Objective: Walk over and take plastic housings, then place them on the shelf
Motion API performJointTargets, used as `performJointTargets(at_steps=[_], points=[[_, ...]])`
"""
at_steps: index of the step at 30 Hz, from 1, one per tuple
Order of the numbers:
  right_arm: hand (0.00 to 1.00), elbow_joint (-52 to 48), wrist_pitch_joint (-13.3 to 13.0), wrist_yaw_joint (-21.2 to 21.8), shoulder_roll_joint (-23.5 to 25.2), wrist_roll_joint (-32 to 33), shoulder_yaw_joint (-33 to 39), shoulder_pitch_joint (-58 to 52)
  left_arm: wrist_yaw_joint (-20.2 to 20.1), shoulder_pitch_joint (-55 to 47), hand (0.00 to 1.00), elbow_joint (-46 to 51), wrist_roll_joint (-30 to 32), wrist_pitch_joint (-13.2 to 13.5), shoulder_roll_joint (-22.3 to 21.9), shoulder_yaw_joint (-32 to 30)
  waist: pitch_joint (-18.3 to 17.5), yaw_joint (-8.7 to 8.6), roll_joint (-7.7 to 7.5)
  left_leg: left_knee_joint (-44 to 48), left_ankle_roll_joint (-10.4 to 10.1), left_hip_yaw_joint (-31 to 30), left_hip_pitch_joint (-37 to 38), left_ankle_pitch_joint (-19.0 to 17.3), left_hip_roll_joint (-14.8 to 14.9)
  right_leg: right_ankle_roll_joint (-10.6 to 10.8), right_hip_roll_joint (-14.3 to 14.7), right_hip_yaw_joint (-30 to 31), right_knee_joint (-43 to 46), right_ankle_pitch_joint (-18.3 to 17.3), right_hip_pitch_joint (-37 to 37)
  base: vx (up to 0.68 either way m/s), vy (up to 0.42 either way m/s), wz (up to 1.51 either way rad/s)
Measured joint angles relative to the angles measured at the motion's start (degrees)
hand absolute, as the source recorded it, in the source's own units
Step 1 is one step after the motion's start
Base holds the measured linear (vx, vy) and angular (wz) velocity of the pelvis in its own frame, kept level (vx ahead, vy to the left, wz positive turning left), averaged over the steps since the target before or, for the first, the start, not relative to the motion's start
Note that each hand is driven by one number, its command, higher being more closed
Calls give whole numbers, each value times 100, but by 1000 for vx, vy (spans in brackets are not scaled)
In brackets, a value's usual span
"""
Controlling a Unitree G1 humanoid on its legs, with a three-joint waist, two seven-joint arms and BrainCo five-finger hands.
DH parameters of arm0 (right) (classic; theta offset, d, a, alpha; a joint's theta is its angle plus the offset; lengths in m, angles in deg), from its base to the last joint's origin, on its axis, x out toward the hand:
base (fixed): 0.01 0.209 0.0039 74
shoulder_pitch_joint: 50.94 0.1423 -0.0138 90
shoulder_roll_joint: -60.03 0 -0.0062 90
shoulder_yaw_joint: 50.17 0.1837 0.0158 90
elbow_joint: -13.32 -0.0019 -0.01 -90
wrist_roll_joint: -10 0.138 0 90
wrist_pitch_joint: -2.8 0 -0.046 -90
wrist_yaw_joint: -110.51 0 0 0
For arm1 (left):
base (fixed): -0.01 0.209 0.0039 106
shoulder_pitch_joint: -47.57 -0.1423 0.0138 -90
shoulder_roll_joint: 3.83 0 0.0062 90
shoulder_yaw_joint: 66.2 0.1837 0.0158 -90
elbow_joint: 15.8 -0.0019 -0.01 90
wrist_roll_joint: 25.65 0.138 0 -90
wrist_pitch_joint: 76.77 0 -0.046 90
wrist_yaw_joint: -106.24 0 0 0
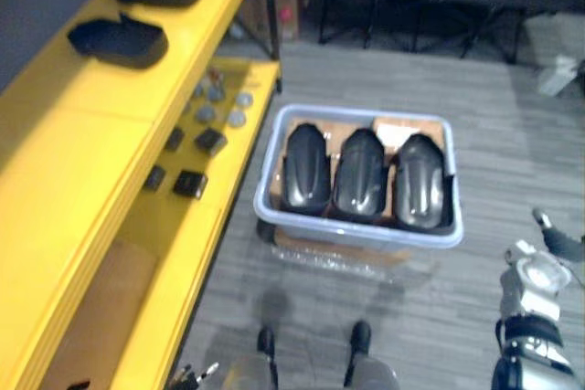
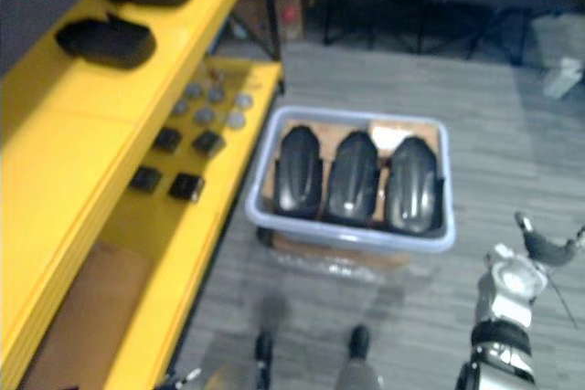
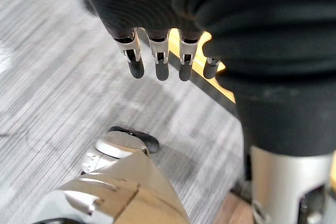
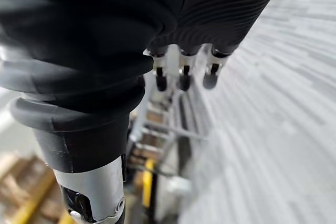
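Three plastic housings [image 1: 358, 173] are lying in a bin [image 1: 361, 233] beside the yellow shelf [image 1: 82, 134], and both hands are hanging empty.

The housings, black and glossy, are sitting side by side and touching, filling the pale blue bin, which is standing on a cardboard box just beside the shelf's lower tier. More dark housings [image 1: 119, 41] are resting in a row on the shelf's top board, well apart from the bin. Small dark blocks [image 1: 190, 184] and grey discs [image 1: 237, 118] are lying on the lower tier. The right hand [image 4: 184, 77] is hanging over the carpet, near the bin's right front corner, its fingers loose and apart, clasping nothing. The left hand [image 3: 160, 66] is hanging by the shelf's yellow edge, fingers straight and apart, likewise holding nothing.
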Motion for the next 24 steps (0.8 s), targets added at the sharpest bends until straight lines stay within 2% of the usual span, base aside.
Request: performJointTargets(at_steps=[5,9,13,21,24], points=[[0,275,-7,-27,-389,207,-10,352,-27,-3,0,9,26,27,-5,-14,324,65,24,42,49,-178,-230,56,-77,-12,-47,-134,156,27,-188,65,-6,22],[0,366,-4,5,-887,224,-85,765,-98,-2,0,232,-201,136,-32,-12,669,83,160,84,50,-263,-323,55,-176,-76,-132,-140,359,-15,-312,50,48,10],[0,483,39,315,-1121,268,-321,985,-167,0,0,222,-208,161,-45,-5,909,122,204,165,50,-279,-422,55,-221,-106,-193,-143,531,-98,-441,-8,22,4],[0,1057,525,750,-1193,492,-689,1292,-210,29,0,214,-410,210,-41,10,1037,240,287,200,97,-438,-696,119,-233,-74,-239,-152,954,-340,-813,-48,-11,7],[0,1215,784,889,-1417,493,-758,1422,-256,49,0,216,-422,258,-34,7,1041,266,296,195,103,-441,-770,146,-232,-79,-251,-144,1033,-351,-928,0,0,0]])
